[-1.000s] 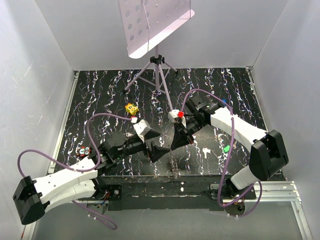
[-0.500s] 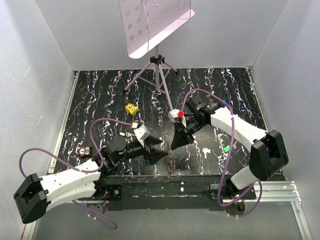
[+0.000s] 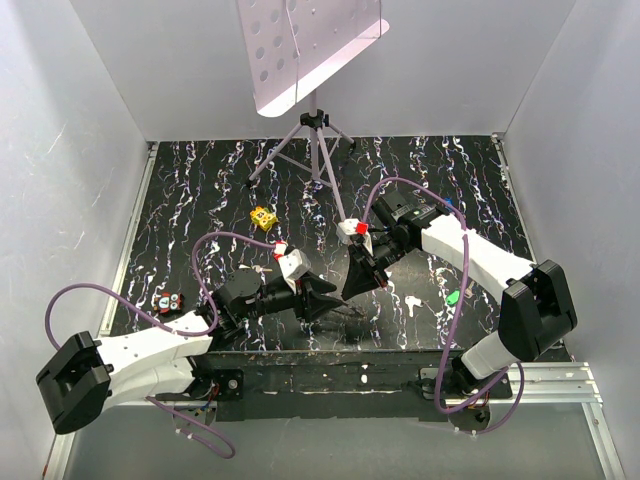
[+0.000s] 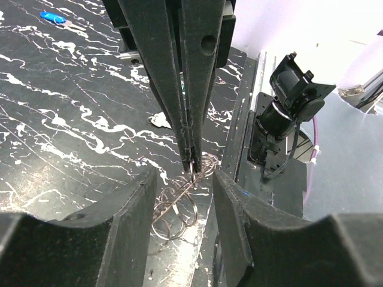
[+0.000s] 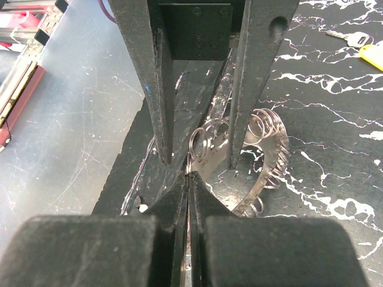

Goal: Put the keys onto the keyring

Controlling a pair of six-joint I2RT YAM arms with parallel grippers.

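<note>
We see the right gripper pinched tight on the keyring at the near edge of the black marbled table, left gripper half-open astride it. Long axis unclear. White walls around.

I'm looking into a robotics lab test cell. Plain white walls are closing in a black, white-veined table on the left, far and right sides. Two white-and-black robot arms, the left arm and the right arm, are sitting bolted to a black base plate along the near edge, with purple cables looping off them. An aluminium rail is running along the near right corner. A tripod at the far side is holding up a perforated white panel.
</note>
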